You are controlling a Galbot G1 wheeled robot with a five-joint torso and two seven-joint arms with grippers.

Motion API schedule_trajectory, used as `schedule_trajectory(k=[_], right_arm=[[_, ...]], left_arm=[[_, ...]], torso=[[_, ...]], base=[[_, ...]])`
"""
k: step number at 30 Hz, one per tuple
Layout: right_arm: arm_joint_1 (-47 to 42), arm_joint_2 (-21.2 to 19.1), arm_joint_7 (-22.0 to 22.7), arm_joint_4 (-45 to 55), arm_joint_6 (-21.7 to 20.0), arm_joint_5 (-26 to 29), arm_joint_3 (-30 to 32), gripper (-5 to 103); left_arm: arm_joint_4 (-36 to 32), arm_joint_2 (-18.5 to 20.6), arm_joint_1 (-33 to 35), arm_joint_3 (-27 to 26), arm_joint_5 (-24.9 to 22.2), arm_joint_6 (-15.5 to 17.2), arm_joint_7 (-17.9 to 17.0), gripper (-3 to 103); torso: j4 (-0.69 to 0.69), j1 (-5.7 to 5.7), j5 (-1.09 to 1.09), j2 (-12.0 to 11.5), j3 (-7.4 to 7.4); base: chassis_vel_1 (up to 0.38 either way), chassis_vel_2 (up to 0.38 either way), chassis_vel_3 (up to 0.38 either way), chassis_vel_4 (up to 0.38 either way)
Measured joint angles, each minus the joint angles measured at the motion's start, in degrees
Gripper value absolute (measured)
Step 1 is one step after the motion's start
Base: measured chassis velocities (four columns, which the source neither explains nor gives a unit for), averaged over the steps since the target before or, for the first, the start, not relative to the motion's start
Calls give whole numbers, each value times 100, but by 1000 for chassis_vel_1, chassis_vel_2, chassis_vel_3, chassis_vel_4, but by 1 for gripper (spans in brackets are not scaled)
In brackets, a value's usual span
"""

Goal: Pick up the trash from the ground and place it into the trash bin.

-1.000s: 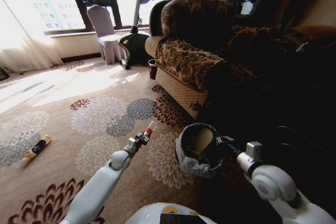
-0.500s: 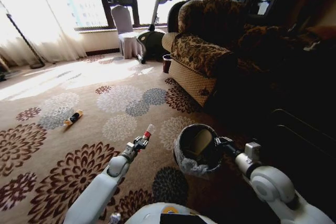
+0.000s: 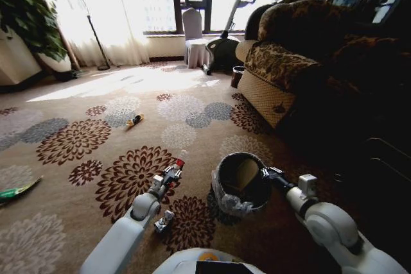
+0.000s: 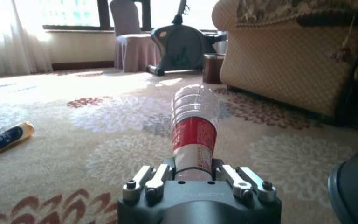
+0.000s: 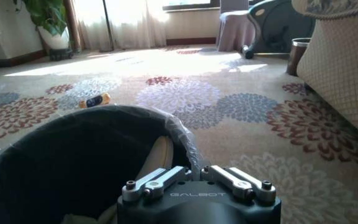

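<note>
Where carpet spreads, three trash pieces (image 3: 135,120), one trash bin (image 3: 221,190)

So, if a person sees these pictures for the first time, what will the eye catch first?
Probably the clear bottle with a red label, held out in the left gripper above the flowered carpet. Next, the trash bin with its plastic liner, gripped at the rim by the right gripper, just right of the bottle. Farther off lies an orange-black tube on the carpet.

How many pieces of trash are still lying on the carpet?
3: an orange-black tube far ahead, a green wrapper at far left, a small piece beside the left arm. Furniture may hide more.
</note>
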Motion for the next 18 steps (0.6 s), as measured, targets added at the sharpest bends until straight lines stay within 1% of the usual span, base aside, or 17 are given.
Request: schedule_trajectory(k=[1,3,4,5,6,8,10,11,13,14,16,17,18], right_arm=[[8,-91,-12,-24,18,10,0,2],[8,-122,-12,-26,24,19,3,2],[105,-344,77,-24,31,239,5,2],[248,-498,121,-48,20,400,-42,2],[248,-498,121,-48,20,400,-42,2],[513,-819,119,-163,14,602,-158,2],[769,-1252,24,-328,12,849,-330,2],[769,-1252,24,-328,12,849,-330,2],[1052,-1706,-179,-534,22,1062,-476,2],[1052,-1706,-179,-534,22,1062,-476,2],[1414,-2039,-306,-755,38,1185,-682,2],[1612,-2099,-325,-855,38,1263,-822,2],[1612,-2099,-325,-855,38,1263,-822,2]], left_arm=[[-154,13,-26,13,-92,-41,-41,30],[-196,24,-48,29,-124,-51,-48,30],[-460,109,-163,90,-255,-128,-68,30],[-603,154,-157,72,-269,-164,-80,30],[-603,154,-157,72,-269,-164,-80,30],[-917,274,-108,-31,-301,-211,-97,30],[-1246,463,-58,-165,-335,-254,-99,30],[-1246,463,-58,-165,-335,-254,-99,30],[-1485,646,-55,-209,-335,-335,-79,30],[-1485,646,-55,-209,-335,-335,-79,30],[-1766,824,-132,-136,-342,-443,-45,30],[-1893,900,-199,-64,-341,-455,-19,30],[-1893,900,-199,-64,-341,-455,-19,30]], torso=[[2,0,-1,0,0],[1,0,-1,0,0],[-6,0,-1,0,0],[-6,0,-1,0,-1],[-6,0,-1,0,-1],[-7,0,-4,1,-2],[-4,0,-1,0,-2],[-4,0,-1,0,-2],[-2,0,-2,0,-1],[-2,0,-2,0,-1],[-4,0,-6,0,-2],[-5,0,-3,0,-2],[-5,0,-3,0,-2]], base=[[34,80,128,53],[34,80,128,53],[-11,17,71,38],[0,0,0,0],[0,0,0,0],[0,0,0,0],[0,0,0,0],[0,0,0,0],[0,0,0,0],[0,0,0,0],[0,0,0,0],[0,0,0,0],[0,0,0,0]])
